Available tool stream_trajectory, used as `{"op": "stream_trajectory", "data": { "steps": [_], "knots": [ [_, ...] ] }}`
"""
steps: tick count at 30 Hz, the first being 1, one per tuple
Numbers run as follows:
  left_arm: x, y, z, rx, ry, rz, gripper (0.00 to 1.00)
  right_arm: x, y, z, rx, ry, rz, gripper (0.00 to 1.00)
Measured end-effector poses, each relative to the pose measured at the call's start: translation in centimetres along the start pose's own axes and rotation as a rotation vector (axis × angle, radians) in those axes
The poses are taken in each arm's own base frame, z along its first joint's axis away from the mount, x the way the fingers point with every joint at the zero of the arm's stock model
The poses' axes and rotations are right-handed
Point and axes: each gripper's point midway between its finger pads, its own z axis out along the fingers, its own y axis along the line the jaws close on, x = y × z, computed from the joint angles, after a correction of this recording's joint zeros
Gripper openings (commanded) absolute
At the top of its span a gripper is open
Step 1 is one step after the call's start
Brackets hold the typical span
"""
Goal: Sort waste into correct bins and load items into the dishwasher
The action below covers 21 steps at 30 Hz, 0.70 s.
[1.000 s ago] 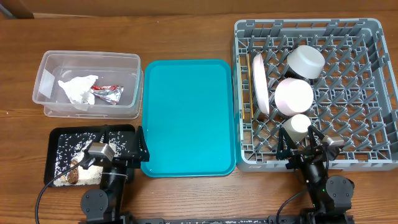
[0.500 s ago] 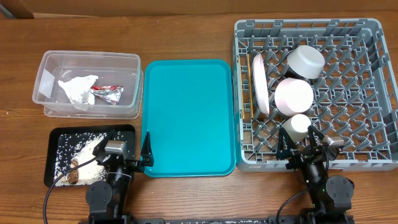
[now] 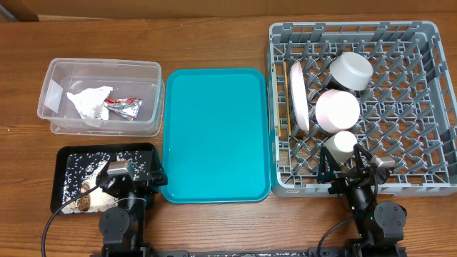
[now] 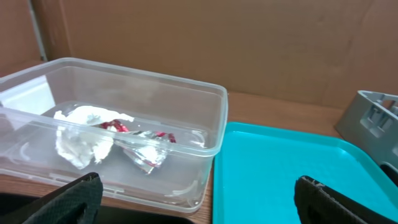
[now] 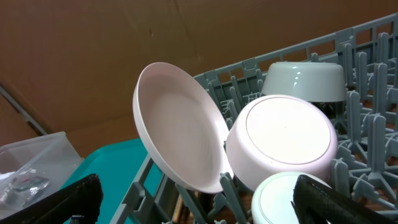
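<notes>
Left gripper (image 3: 156, 178) has swung back left toward the black tray (image 3: 60, 153); it and right gripper (image 3: 340, 165) gape empty. Dipping could scatter rice (image 3: 74, 174).

Napkin (image 3: 89, 101), wrapper (image 3: 125, 108) in tub (image 3: 100, 63) left of serving tray (image 3: 214, 135); plate (image 3: 299, 96), cup (image 3: 341, 145) in rack (image 3: 343, 28) right.

Left arm (image 3: 123, 187) hides part of black tray (image 3: 61, 153)

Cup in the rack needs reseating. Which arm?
Right. The right gripper is open at the near edge of the rack, right by the cup; the left gripper is over the black tray, across the teal tray.
</notes>
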Motion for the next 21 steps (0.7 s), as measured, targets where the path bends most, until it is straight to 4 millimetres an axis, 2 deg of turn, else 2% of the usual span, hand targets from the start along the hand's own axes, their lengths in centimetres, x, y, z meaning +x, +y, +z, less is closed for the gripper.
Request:
{"op": "stream_trajectory", "data": {
  "steps": [21],
  "knots": [
    [0.00,0.26,0.00,-0.015,-0.001,-0.004,1.00,0.00,-0.01,0.00,0.000,0.000,-0.001,1.00]
  ]
}}
